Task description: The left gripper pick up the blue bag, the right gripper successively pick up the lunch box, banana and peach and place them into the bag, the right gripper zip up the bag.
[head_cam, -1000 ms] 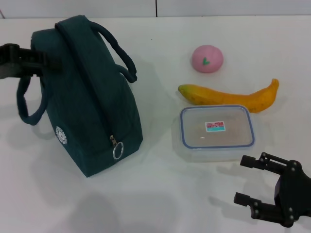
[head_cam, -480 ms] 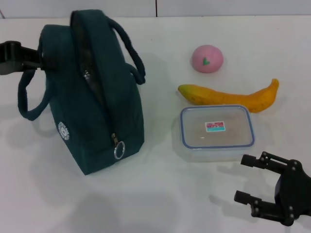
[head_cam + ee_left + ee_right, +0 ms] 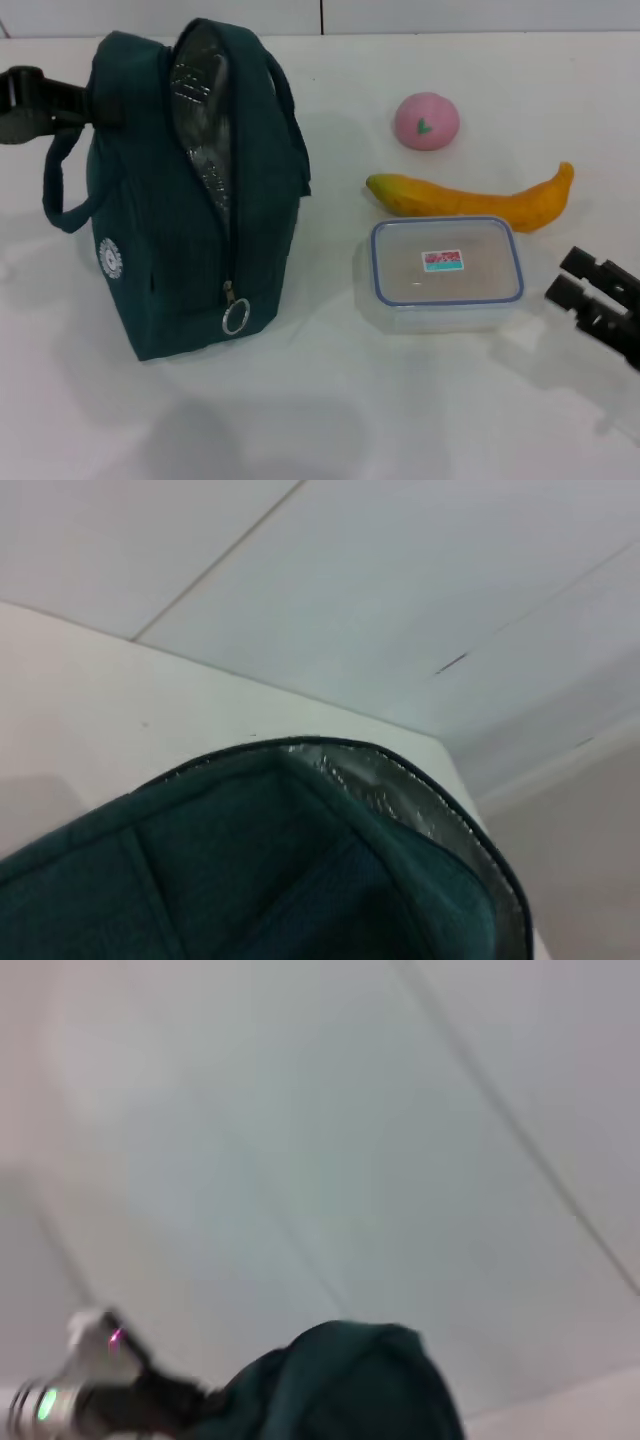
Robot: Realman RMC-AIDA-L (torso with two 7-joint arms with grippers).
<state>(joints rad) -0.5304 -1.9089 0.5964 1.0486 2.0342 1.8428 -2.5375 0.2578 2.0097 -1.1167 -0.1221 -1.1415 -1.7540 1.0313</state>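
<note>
Left hand point(image 3: 85, 100) clamped on blue bag point(image 3: 190, 190), upright, zip open; right hand point(image 3: 590, 290) open beside lunch box point(image 3: 446, 272).

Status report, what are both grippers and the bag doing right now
Left gripper clamped on blue bag, bag upright, mouth open. Right gripper beside lunch box, empty. Banana, peach on table. Nothing blocking.

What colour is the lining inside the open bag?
Silver foil. The lining of the blue bag shows best in the head view.
</note>
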